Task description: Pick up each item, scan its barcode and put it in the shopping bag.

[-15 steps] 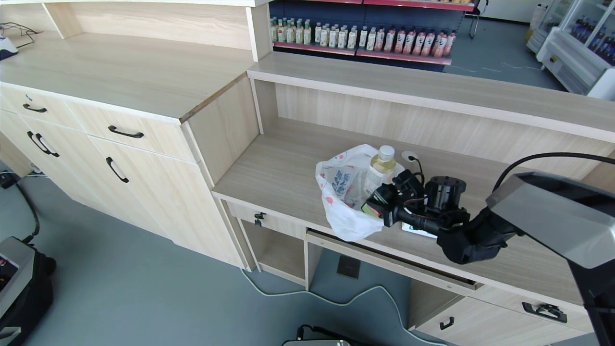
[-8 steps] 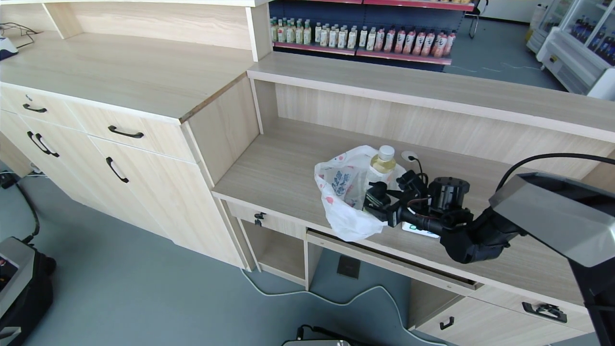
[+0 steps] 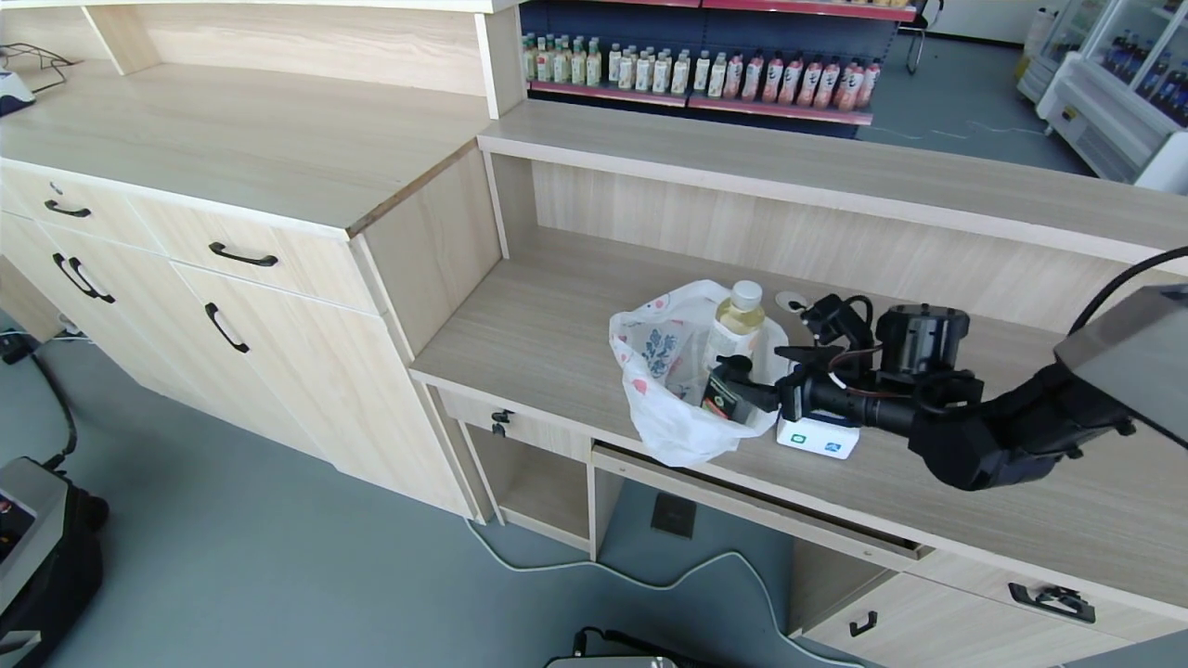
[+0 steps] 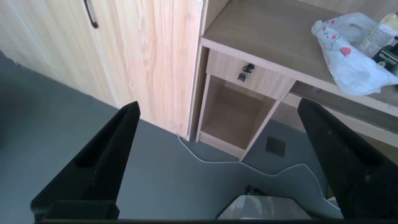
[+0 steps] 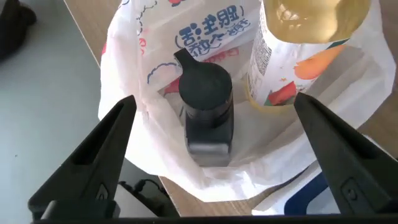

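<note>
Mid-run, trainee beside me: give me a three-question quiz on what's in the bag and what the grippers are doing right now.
1. True or false: the right gripper is shut on the black-capped bottle.
2. Where does the bottle of yellowish drink stand? A: in the shopping bag. B: in a drawer. C: on the top ledge.
3. Which gripper hangs over the grey floor?

Key
1. False: it is open at the bag's mouth.
2. A.
3. The left gripper.
</note>
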Controlling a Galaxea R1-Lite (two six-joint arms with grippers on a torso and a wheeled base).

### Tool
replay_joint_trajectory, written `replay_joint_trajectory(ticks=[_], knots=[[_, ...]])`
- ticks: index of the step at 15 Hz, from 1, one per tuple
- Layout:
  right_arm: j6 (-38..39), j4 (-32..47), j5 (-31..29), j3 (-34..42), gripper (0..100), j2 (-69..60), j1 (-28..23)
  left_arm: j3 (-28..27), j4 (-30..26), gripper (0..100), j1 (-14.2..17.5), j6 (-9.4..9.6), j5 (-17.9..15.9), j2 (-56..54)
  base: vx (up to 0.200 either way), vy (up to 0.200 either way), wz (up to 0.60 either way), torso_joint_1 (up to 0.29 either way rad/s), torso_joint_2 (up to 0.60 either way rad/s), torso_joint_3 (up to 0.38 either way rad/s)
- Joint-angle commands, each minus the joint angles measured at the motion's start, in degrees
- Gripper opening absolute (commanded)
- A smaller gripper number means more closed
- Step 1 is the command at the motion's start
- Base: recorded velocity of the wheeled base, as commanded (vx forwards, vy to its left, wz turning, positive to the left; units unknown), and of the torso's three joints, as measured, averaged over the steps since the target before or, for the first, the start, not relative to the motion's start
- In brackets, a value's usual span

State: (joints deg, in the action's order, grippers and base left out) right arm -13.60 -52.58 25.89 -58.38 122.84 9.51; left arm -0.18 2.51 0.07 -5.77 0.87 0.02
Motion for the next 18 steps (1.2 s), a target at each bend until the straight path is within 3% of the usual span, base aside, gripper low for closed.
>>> replay_joint_trajectory(ticks=[1, 5, 7, 11, 15, 18], knots=[[-1.42, 8.9, 0.03, 7.76, 100, -18.78, -3.71, 0.01, 0.04, 100, 0.01, -0.03, 0.01, -0.02, 0.0, 0.0, 0.0, 0.0, 0.0, 0.0], [-6.52, 13.64, -0.93, 9.6, 100, -30.12, -8.1, 0.01, 0.04, 100, 0.1, -0.03, 0.01, -0.02, 0.0, 0.0, 0.0, 0.0, 0.0, 0.0], [-9.77, 15.4, -6.47, 10.04, 100, -33.02, -8.89, 0.01, 0.04, 100, 0.01, -0.03, 0.01, -0.02, 0.0, 0.0, -0.3, -0.001, 0.0, 0.001], [-8.1, 15.93, -7.44, 9.51, 100, -36.98, -10.83, 0.01, 0.04, 100, 0.01, -0.03, 0.01, -0.02, 0.0, 0.0, -0.6, -0.002, 0.0, 0.006], [-3.8, 21.11, -13.59, 10.13, 100, -39.17, -12.58, 0.01, 0.04, 100, 0.01, -0.03, 0.01, -0.02, 0.0, 0.0, -0.6, 0.002, 0.0, 0.005], [3.32, 26.12, -14.03, 14.79, 100, -43.48, -14.78, 0.01, 0.04, 100, 0.01, -0.03, 0.01, -0.02, 0.0, 0.0, 0.0, 0.0, 0.0, 0.0]])
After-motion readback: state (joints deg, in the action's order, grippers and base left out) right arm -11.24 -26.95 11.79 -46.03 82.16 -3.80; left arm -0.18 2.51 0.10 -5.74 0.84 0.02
